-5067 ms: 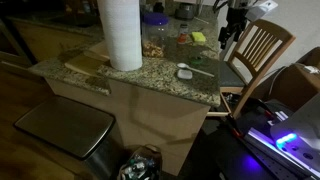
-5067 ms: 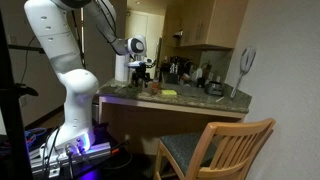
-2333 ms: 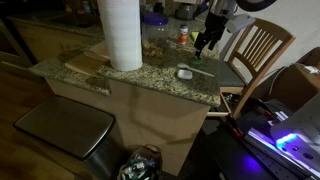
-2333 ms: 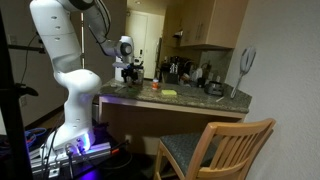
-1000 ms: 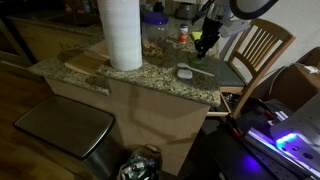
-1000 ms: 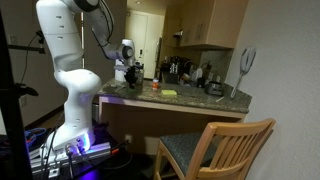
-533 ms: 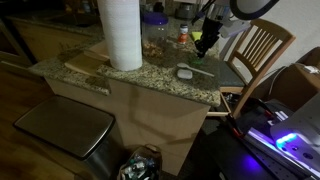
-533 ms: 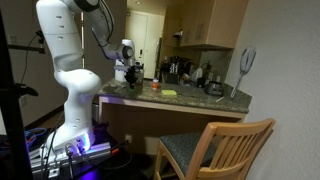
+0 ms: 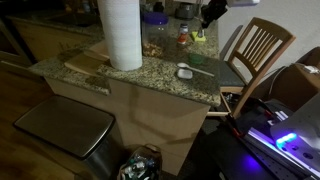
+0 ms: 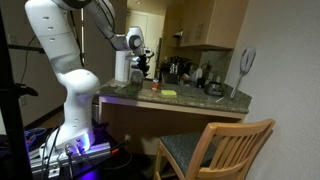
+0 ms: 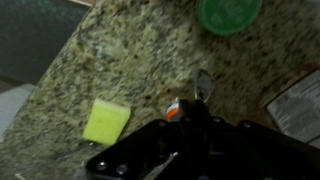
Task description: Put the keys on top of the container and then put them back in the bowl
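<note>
Bin point(image 9: 62, 128) nearest, flat metal lid, low in front of the counter point(image 9: 150, 85). Speckled granite top.

On the counter, near edge: white roll point(image 9: 120, 35), upright, tall. To its side the bowl point(image 9: 184, 72), small, grey, close to the counter edge. Pale inside; contents too small to tell. A thin pale stick point(image 9: 203, 70) lies just beside the bowl.

Wooden chair point(image 9: 258, 50) stands off the counter's end.

Farther back: yellow sponge point(image 9: 198, 37), then a blue-lidded tub point(image 9: 155, 18) among dim clutter.

Gripper point(image 9: 210, 14) hangs high over the back of the counter, well clear of the bowl, at the top edge of an exterior view. The same gripper point(image 10: 140, 62) also shows hanging above the counter top on the white arm.

Wrist view: gripper point(image 11: 195, 105) dark, pointing down at the granite. Jaws drawn narrow. The keys point(image 11: 204, 86) show as a small silvery piece pinched at the tip, with an orange spot beside it; blurred. Below, the sponge point(image 11: 106, 121) and a green lid point(image 11: 228, 12), well apart from each other.
</note>
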You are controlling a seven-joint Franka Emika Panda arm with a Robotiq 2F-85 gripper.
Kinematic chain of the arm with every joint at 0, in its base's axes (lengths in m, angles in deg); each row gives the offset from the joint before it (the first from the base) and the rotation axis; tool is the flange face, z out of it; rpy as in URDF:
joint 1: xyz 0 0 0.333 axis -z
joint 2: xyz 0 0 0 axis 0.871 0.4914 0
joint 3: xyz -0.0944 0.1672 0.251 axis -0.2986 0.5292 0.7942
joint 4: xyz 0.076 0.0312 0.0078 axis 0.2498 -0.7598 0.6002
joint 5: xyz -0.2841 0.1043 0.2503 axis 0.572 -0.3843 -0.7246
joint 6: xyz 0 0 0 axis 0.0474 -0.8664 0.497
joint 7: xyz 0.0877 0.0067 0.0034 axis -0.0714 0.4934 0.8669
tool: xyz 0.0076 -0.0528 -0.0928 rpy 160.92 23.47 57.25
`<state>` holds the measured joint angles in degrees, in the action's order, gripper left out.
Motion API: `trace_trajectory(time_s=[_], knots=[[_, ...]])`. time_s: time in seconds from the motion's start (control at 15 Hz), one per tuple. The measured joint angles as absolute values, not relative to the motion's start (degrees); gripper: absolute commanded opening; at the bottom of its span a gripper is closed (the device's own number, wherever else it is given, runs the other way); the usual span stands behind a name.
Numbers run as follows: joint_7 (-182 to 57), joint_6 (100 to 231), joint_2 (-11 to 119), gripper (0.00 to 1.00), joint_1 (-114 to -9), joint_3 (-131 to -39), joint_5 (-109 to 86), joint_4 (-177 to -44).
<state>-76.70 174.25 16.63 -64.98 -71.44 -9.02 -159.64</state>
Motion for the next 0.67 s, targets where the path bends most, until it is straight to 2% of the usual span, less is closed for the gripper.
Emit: trace_trajectory(time_s=[0.13, 0.2, 0.33, 0.4, 0.67], knots=[[-76.77, 174.05, 14.33, 0.02, -61.54, -74.09, -9.14, -157.64], [-76.59, 173.84, 13.79, 0.08, -60.36, -75.5, -9.59, -156.9], [-76.0, 173.81, 13.66, 0.08, -59.68, -76.17, -9.66, -156.57], [-76.09, 173.81, 13.71, 0.02, -59.76, -75.78, -9.66, -156.62], [-77.08, 174.03, 14.17, 0.02, -59.79, -74.73, -9.38, -156.65]])
